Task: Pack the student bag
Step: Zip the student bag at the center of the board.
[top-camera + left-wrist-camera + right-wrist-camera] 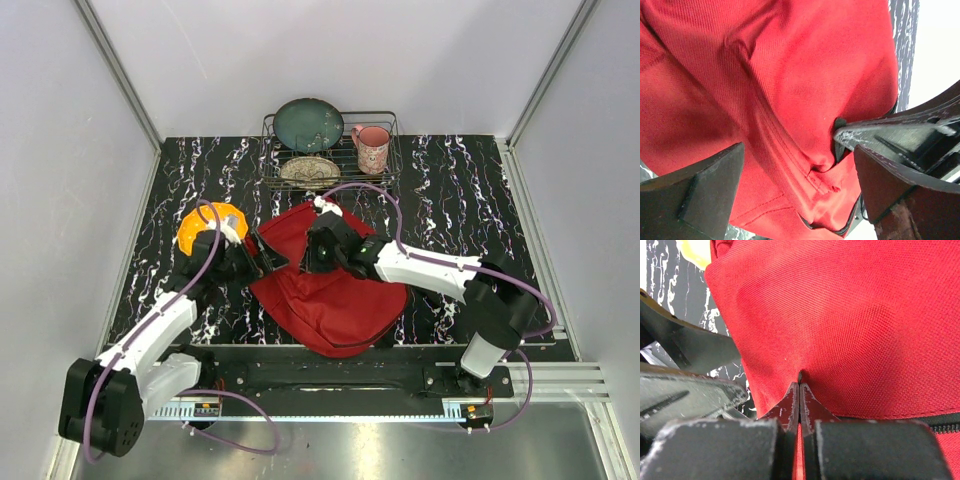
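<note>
The red student bag (335,285) lies in the middle of the table, its near edge by the arm bases. My right gripper (322,250) is over the bag's far part and is shut on its black zipper pull. A black zipper (940,424) runs just below the grip. My left gripper (262,255) is at the bag's left edge. Its jaws stand wide open, with the bag's seamed fabric (790,150) between them, and its fingers (695,195) are not pressing on it.
A wire dish rack (390,125) stands at the back and holds a teal plate (308,123), a pink mug (371,148) and a patterned plate (310,170). An orange round object (200,228) lies beside my left arm. White walls enclose the table.
</note>
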